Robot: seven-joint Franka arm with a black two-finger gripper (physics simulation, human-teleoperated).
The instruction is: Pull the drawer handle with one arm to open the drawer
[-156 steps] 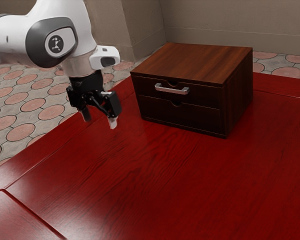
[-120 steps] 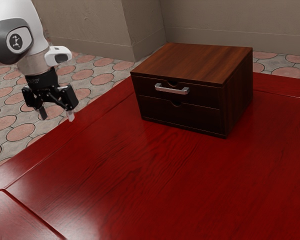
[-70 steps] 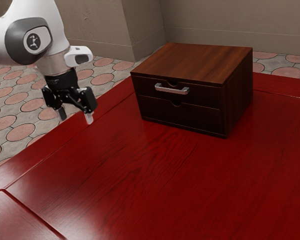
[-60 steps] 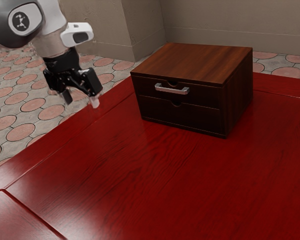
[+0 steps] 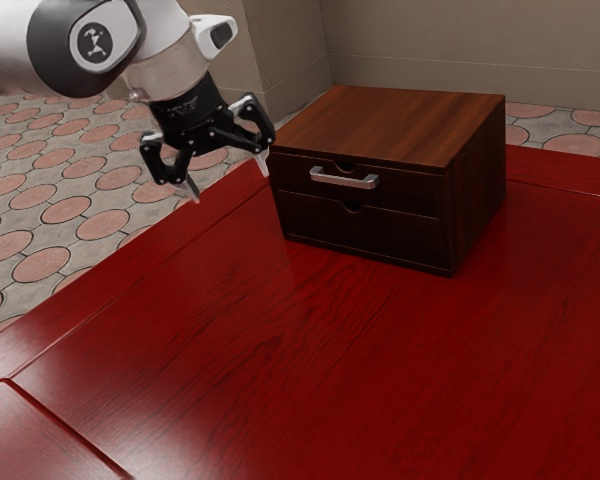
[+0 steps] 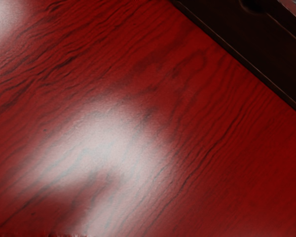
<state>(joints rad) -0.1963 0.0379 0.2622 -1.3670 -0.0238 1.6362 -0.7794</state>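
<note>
The end effector is hovering above the table with its two fingers spread wide apart and nothing between them. It is hanging near the front corner of the cabinet on the exterior view's left, and no finger is touching the wood. One fingertip is pointing toward the cabinet's edge; the other is pointing down toward the table's rim, where the tiled floor begins.

The drawer handle, a pale metal bar, is sitting on the upper drawer, toward the exterior view's right of the end effector and at about the same height. The fingers are not yet lining up around it. The upper drawer is lying flush with the cabinet front, as is the lower drawer beneath it, so no opening is showing.

In the wrist view, the hand is looking down on the glossy red table, with the dark base of the cabinet crossing one corner.

Status, as a judgement: the task is sitting in its approach stage. Nothing is being gripped and nothing is being pulled. Three steps are outstanding: bringing the open fingers around the bar, closing them on it, and drawing the hand straight away from the cabinet front until the drawer is sliding out.
</note>
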